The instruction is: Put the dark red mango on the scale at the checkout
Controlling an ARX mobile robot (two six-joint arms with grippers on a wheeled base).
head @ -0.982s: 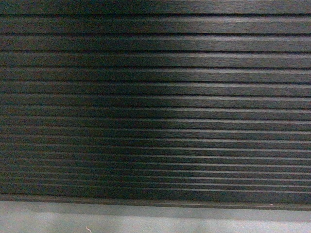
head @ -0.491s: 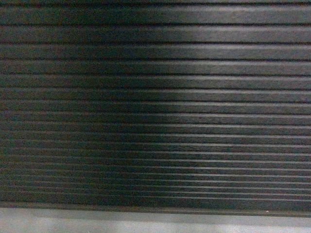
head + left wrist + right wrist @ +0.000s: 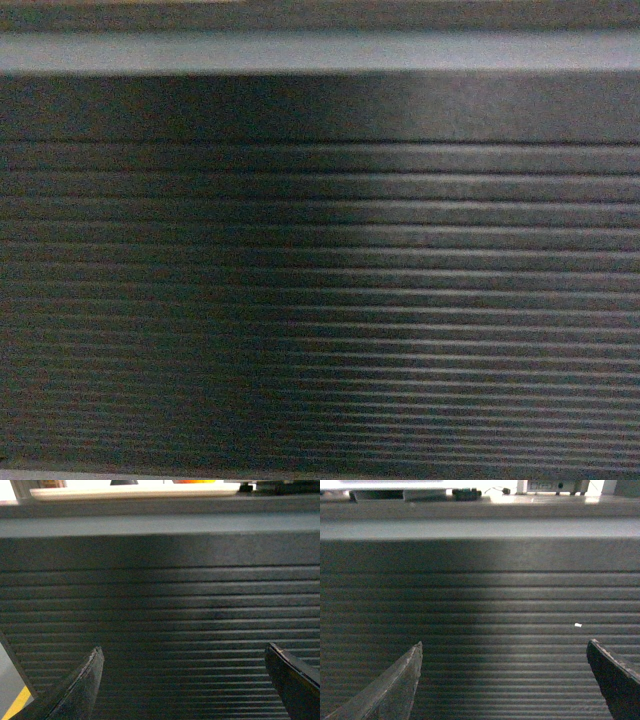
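Observation:
The checkout's dark ribbed front panel fills the head view, with its pale top lip near the top. In the left wrist view my left gripper is open and empty, facing the panel. My right gripper is also open and empty, facing the same panel. A white device with a dark display strip, likely the scale, stands on the counter at the top of the right wrist view. An orange-yellow sliver of fruit shows at the top edge; I cannot tell if it is the dark red mango.
A beige tray lies on the counter top above the left gripper. Small dark items and another low white object sit on the counter in the right wrist view. A strip of floor with a yellow line shows at lower left.
The head view has risen: the counter's pale top lip has come into sight at the top, and the grey base strip has almost left the bottom edge.

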